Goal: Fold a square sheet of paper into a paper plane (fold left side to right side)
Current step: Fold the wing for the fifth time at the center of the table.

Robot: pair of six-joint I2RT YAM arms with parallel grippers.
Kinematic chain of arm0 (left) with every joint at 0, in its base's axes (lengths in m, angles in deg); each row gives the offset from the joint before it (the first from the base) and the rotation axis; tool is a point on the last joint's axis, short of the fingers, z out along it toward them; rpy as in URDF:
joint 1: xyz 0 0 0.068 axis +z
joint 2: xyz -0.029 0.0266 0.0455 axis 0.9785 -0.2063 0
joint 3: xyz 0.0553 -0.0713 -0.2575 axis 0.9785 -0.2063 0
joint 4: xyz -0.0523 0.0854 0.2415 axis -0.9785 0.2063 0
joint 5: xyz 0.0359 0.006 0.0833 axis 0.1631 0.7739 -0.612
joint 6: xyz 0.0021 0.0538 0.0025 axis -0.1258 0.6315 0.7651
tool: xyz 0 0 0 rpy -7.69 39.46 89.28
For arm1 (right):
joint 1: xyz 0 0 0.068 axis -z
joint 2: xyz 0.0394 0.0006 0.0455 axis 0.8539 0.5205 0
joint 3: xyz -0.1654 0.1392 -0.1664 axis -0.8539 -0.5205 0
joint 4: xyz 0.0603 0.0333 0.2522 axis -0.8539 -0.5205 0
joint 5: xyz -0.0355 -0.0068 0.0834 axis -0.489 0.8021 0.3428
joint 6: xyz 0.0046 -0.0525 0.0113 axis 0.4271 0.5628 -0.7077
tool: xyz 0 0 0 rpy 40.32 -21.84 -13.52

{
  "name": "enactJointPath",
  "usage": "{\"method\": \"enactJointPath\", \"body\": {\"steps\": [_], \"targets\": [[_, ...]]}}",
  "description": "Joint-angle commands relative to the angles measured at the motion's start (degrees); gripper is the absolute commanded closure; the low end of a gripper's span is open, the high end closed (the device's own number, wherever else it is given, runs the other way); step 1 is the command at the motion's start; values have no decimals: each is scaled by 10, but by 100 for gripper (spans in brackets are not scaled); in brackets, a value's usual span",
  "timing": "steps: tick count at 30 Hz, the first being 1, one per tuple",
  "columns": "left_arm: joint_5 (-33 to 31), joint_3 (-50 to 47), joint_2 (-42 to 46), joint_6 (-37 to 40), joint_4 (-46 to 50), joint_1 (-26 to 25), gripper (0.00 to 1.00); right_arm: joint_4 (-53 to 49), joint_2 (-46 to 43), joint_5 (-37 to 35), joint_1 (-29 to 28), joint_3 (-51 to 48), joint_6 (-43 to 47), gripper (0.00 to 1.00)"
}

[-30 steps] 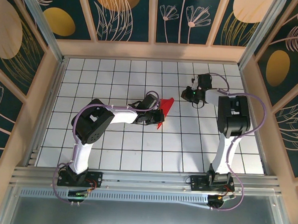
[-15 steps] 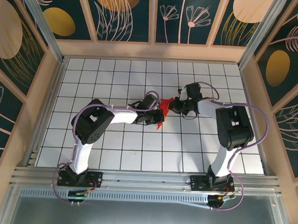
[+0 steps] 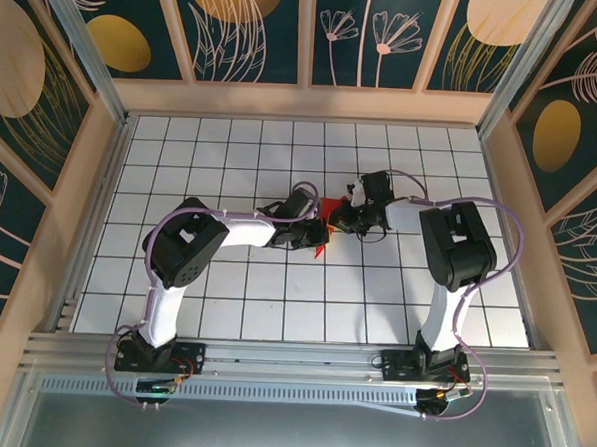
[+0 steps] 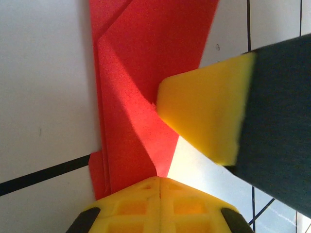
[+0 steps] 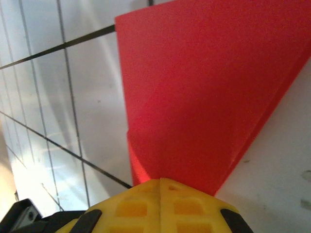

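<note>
**Folded red paper pinned between two closed grippers at mid-table**

The red paper point(image 4: 141, 58) lies near the middle of the white gridded table point(image 3: 232, 150), already folded into a long wedge of several layers. From above, we see its long axis running from the far side toward the near edge, leaning a little to the left. The broad end is farther off and the narrow tip points toward the arm bases.

In the left wrist view it widens away from the fingertips. A diagonal crease crosses it, and stacked layer edges show along one long side. In the right wrist view it fans out from the fingertips to a straight cut edge, with a second layer peeking out along one side.

The left gripper point(image 4: 160, 189) comes at the paper from the left. Its yellow fingertips are pressed together with no gap, right at the narrow part of the wedge. The right gripper point(image 5: 160, 189) meets the paper from the opposite side, its jaws likewise closed. In the left wrist view, one of its yellow pads rests against the paper's long edge.

We cannot tell whether either gripper has the paper nipped between its fingers or is merely pressing it down onto the table. The two grippers sit just beside each other, with the paper between and beneath them.
</note>
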Motion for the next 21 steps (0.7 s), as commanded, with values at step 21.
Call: {"method": "enactJointPath", "body": {"steps": [21], "targets": [[136,-49,91,-16,-12,24,100,-76,53,-35,-2,15,19,100]]}}
